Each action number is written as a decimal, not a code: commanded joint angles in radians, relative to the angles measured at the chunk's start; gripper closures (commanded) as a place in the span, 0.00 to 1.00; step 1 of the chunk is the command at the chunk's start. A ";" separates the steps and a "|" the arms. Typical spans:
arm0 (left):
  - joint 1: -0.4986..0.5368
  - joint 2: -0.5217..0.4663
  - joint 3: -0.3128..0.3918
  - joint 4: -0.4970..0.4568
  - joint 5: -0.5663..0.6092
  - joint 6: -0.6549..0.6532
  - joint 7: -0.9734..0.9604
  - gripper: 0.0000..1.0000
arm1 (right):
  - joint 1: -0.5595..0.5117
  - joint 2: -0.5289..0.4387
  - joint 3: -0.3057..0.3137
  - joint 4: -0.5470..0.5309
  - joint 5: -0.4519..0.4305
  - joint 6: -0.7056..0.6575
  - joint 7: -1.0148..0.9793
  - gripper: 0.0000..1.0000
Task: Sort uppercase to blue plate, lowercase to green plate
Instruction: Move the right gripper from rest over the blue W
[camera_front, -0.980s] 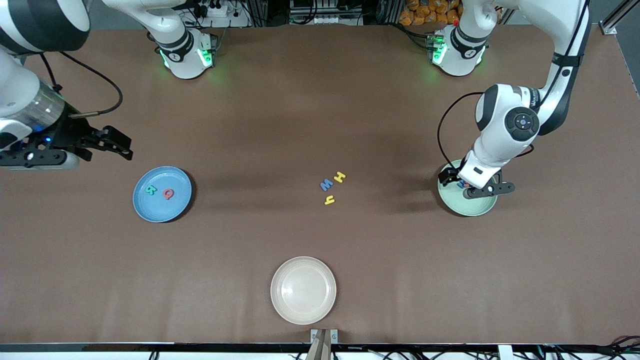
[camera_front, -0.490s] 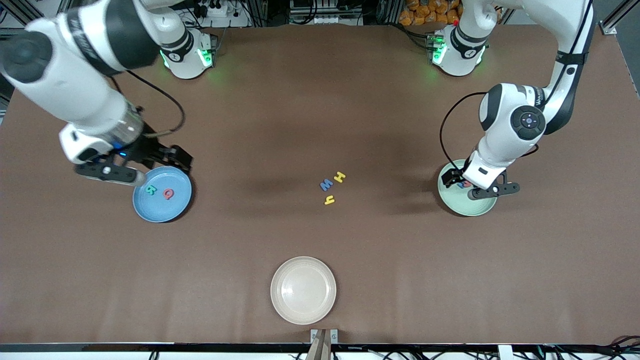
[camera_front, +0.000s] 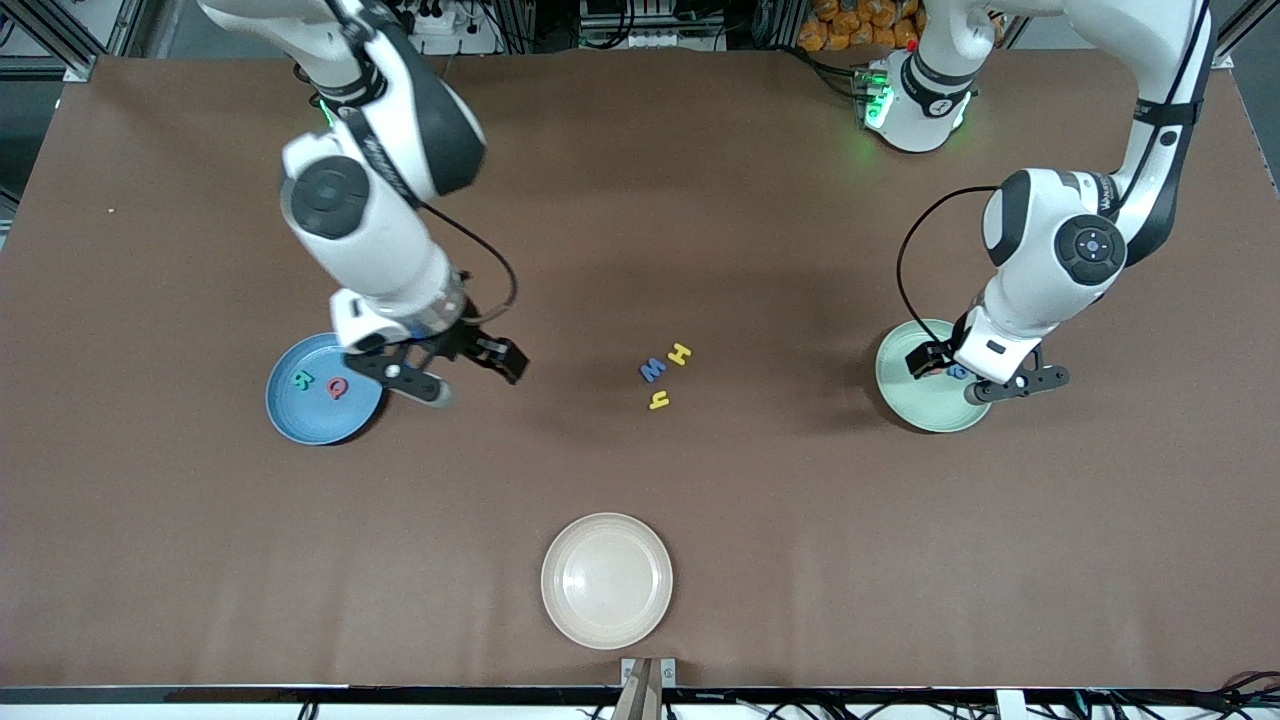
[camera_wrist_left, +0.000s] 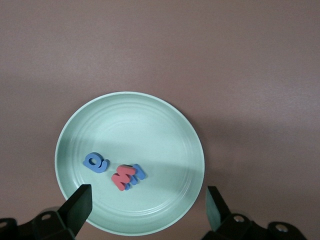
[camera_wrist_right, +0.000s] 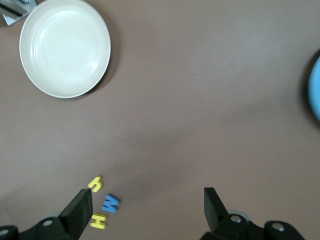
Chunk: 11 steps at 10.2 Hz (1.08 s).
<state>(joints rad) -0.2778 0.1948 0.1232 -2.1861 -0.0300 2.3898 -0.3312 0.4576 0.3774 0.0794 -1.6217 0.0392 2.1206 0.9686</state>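
Right gripper (camera_front: 462, 375), jaws apart and empty, hangs beside the blue plate (camera_front: 290, 410); next it must reach 3 loose letters (camera_front: 662, 375). Left gripper (camera_front: 985, 378), open, waits over the green plate (camera_front: 925, 410).

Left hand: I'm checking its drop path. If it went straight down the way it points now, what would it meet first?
Probably the green plate: the left hand, open, hangs over the plate's rim, beside the red and blue letters; depth is unclear.
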 joint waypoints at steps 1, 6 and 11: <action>0.014 -0.014 -0.007 0.028 -0.024 -0.081 0.009 0.00 | 0.080 0.176 -0.010 0.164 -0.004 0.012 0.132 0.02; 0.005 0.003 -0.008 0.078 -0.021 -0.080 0.009 0.00 | 0.206 0.371 -0.020 0.241 -0.021 0.116 0.255 0.12; 0.002 -0.009 -0.010 0.081 -0.027 -0.080 0.008 0.00 | 0.248 0.414 -0.020 0.241 -0.021 0.087 0.344 0.21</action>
<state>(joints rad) -0.2716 0.1926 0.1179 -2.1165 -0.0301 2.3312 -0.3312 0.6952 0.7666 0.0686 -1.4191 0.0344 2.2258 1.2743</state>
